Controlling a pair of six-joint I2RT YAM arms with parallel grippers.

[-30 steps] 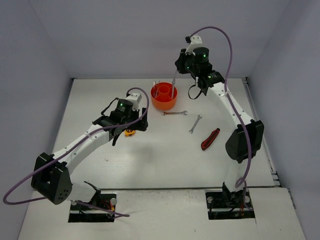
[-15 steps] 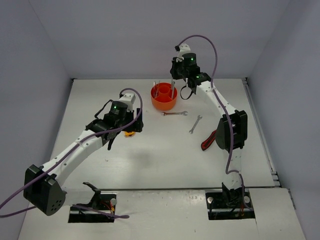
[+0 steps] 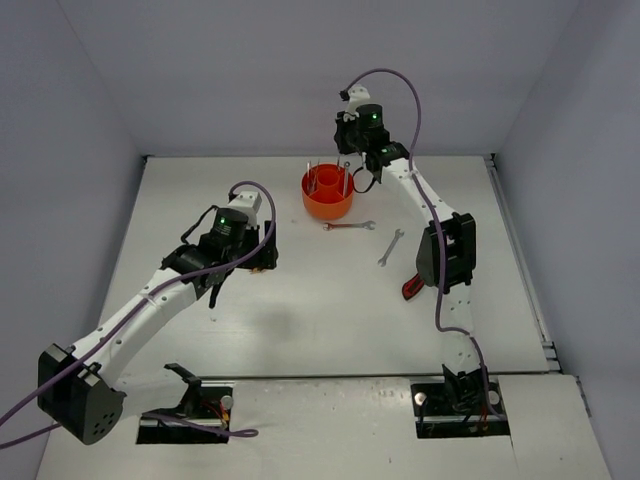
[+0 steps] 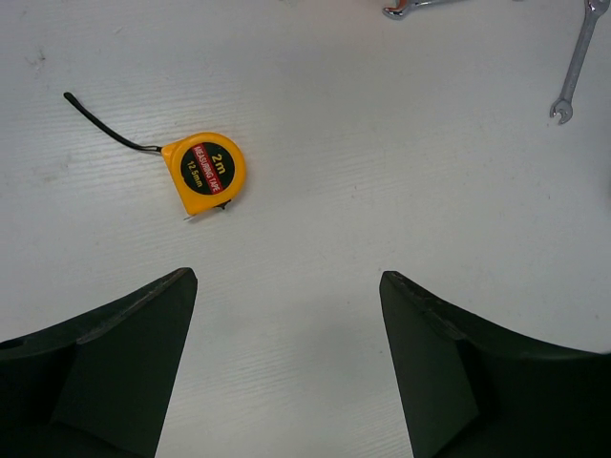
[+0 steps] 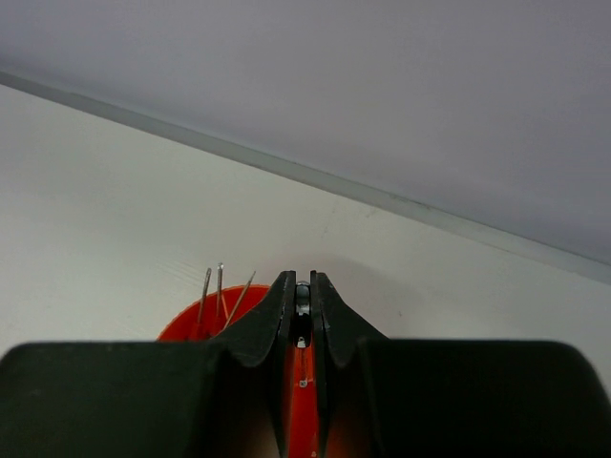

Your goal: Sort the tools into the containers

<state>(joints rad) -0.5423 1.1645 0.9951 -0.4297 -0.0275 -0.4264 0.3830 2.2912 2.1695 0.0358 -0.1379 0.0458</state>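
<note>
The orange tub [image 3: 328, 197] stands at the back middle of the table. My right gripper [image 3: 350, 163] hangs over its right side, shut on a silver screwdriver [image 5: 303, 292] held upright above the tub [image 5: 191, 324]. Three thin metal shafts [image 5: 219, 290] stick up from the tub's left part. My left gripper [image 3: 256, 260] is open and empty, and hovers over the table. The yellow-black tape measure [image 4: 204, 173] lies flat beyond its left finger [image 4: 124, 353], apart from it. Two wrenches [image 3: 349, 226] [image 3: 390, 247] lie right of the tub. The red-black utility knife [image 3: 412, 286] is partly behind my right arm.
The left wrist view shows the ends of the two loose wrenches at its top edge [image 4: 420, 8] and top right [image 4: 576, 59]. The tape measure's black strap [image 4: 105, 129] trails to its left. The back wall rises just behind the tub.
My right arm has swung left and brought the screwdriver over the tub's right side. My left arm has drawn back a little to the left above the tape measure.
</note>
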